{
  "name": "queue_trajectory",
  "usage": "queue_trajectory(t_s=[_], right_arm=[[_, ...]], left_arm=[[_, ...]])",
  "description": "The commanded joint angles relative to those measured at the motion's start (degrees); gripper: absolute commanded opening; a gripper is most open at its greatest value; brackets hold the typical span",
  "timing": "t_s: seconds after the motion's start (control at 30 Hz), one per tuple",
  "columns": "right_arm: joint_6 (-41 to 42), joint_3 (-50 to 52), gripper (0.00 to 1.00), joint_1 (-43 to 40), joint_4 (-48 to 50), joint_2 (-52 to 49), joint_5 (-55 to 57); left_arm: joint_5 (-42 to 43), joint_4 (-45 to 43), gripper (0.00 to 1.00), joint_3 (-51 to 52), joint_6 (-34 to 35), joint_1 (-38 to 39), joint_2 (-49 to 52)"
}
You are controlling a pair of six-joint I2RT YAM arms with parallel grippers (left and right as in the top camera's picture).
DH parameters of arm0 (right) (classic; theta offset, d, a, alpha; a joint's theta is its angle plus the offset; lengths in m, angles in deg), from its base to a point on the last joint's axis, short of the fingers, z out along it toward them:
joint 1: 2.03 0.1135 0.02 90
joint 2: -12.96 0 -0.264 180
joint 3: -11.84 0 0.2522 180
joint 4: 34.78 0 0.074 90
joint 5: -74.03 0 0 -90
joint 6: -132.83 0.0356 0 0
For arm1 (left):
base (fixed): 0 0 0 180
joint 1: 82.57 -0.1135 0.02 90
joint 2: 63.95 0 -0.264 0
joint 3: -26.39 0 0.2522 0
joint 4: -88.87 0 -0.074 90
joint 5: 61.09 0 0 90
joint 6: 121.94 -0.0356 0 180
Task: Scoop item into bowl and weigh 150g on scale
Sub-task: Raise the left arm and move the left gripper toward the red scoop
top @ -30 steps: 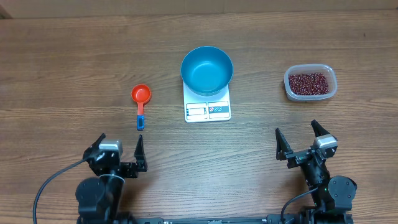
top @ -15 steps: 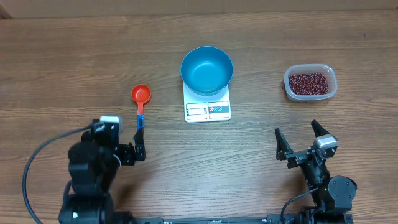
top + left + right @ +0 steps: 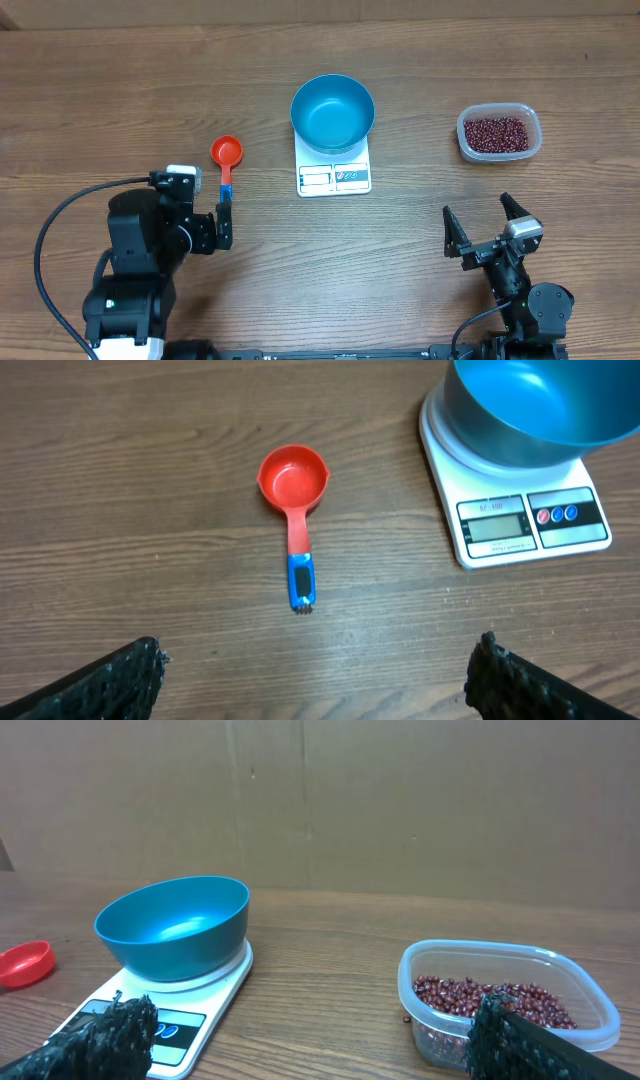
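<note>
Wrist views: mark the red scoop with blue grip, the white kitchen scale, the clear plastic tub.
Red plastic scoop with blue grip (image 3: 298, 530), left wrist view, red neck.
White rectangular kitchen scale (image 3: 520, 532), left wrist view, front panel.
Clear plastic tub (image 3: 500, 960), right wrist view, far wall.

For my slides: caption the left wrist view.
Open left gripper facing the red scoop; blue bowl on white scale beside it.

A wood-grain table (image 3: 120, 90) carries a white scale (image 3: 335, 177) at centre, a red scoop (image 3: 227, 153) to its left, a clear tub (image 3: 500, 158) to its right.
</note>
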Motion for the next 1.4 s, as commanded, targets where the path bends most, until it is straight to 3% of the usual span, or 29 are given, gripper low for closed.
queue_trajectory(t_s=[0.0,0.67,1.37], right_arm=[[-0.90,0.61,1.00,0.13,0.33,0.63,-0.46],[-0.90,0.61,1.00,0.13,0.33,0.63,-0.46],[-0.90,0.61,1.00,0.13,0.33,0.63,-0.46]], left_arm=[[0.61,0.66,1.00,-3.63,-1.27,0.28,1.57],[0.68,10.21,1.00,-16.09,-4.11,-2.32,15.85],[0.66,12.79,1.00,-18.32,-4.96,-2.75,17.29]])
